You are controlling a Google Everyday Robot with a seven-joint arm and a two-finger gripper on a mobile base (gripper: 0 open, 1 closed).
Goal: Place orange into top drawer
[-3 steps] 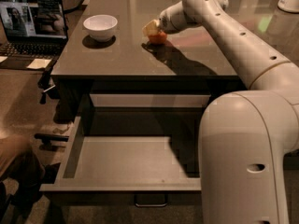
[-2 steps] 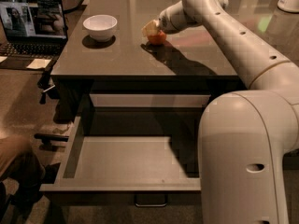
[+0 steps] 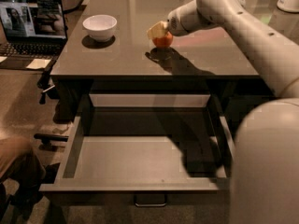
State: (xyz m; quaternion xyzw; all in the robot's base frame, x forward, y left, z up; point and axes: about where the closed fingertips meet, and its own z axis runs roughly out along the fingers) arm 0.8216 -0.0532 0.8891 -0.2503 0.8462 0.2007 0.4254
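The orange is small, round and glossy, over the middle of the dark tabletop. My gripper reaches in from the right on the white arm and is shut on the orange, with a pale finger on its upper left side. A separate shadow lies on the table just below the fruit, so it seems held slightly above the surface. The top drawer is pulled wide open below the table's front edge. Its grey floor is bare, and a small metal pull sits on its front.
A white bowl stands on the table to the left of the orange. An open laptop sits on a lower surface at far left. My white body fills the lower right. A person's leg shows at lower left.
The gripper with the orange has shifted a little to the right and toward the table's front edge. The bowl and drawer have not moved.
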